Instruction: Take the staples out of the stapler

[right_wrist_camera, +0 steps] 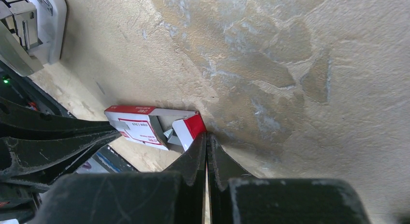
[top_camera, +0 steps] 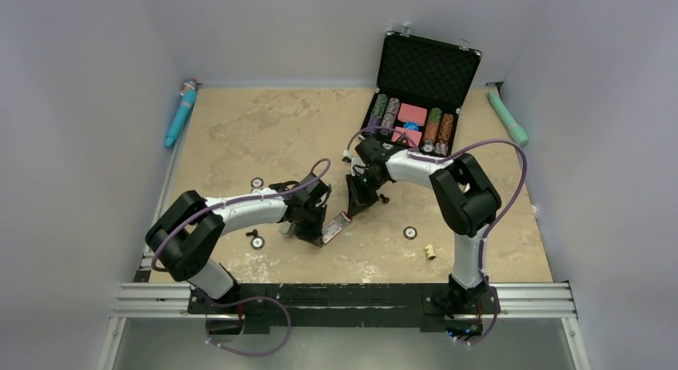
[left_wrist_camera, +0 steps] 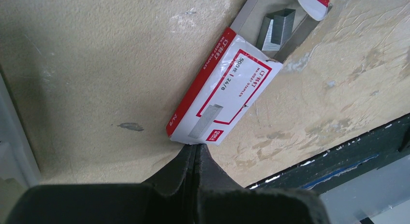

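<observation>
— Stapler [right_wrist_camera: 46, 18] first: where do we have it?
— On the worktop [left_wrist_camera: 96, 64], in the top-left corner of the right wrist view. Its grey metal inner part is showing, and it lies apart from the red-and-white box [left_wrist_camera: 222, 88]. Nothing holds it.
— And the staples?
— A grey strip of staples [left_wrist_camera: 278, 28] lies in the box's open tray. We cannot tell whether the stapler's channel is empty.
— Our end effectors?
— Both are fully closed on nothing. The left end effector [left_wrist_camera: 195, 147] sits at the box's near corner, the right end effector [right_wrist_camera: 207, 136] at its red flap. We judge the unloading nearly done, if that strip came out of the stapler.
</observation>
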